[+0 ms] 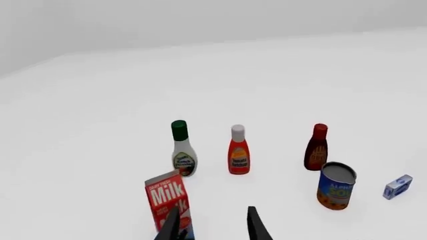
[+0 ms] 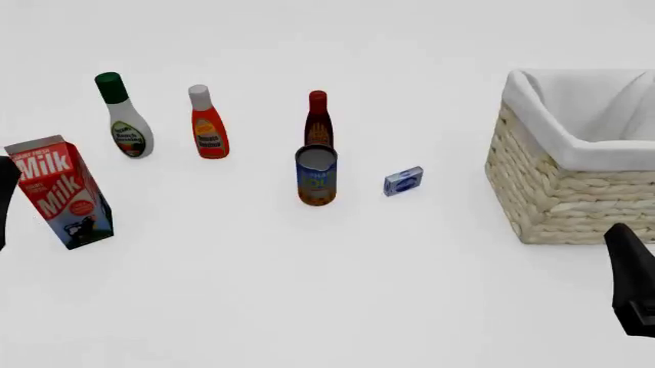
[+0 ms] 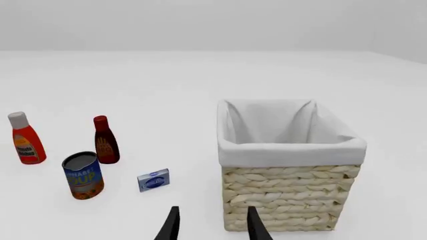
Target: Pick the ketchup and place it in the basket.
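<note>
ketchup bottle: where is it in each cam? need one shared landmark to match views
Front view: ketchup upper left, between green-capped bottle and dark brown bottle.
Left wrist view: centre.
Right wrist view: far left edge.
Shared landmark: soup can, in all three.

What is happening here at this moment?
Nothing is being held yet. The ketchup stands upright on the table, between a green-capped bottle and a dark red-capped bottle. The basket sits to the right, with nothing visible inside. The left gripper and right gripper are both open, apart from every object.
</note>
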Action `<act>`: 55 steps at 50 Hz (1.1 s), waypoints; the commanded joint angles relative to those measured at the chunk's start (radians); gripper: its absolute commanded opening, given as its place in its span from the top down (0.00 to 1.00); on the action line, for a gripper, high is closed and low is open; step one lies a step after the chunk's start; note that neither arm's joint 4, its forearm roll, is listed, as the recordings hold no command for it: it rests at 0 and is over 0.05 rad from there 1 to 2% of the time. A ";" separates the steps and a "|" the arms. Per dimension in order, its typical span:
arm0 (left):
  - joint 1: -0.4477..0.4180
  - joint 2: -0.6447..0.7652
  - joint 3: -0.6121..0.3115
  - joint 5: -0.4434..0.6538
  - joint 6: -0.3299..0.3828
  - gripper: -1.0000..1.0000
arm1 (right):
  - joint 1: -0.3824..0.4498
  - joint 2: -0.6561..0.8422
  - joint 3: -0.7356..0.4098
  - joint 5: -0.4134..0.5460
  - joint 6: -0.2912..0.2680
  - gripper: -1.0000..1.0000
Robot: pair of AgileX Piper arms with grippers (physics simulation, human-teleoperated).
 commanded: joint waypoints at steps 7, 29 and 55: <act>-0.058 0.230 -0.207 0.072 0.020 0.00 | -0.001 -0.002 0.000 0.000 0.002 0.00; -0.118 0.581 -0.577 0.220 0.062 0.00 | 0.001 0.019 0.002 -0.012 -0.006 0.00; -0.140 0.922 -0.878 0.272 0.060 0.00 | -0.002 0.033 0.004 -0.022 -0.005 0.00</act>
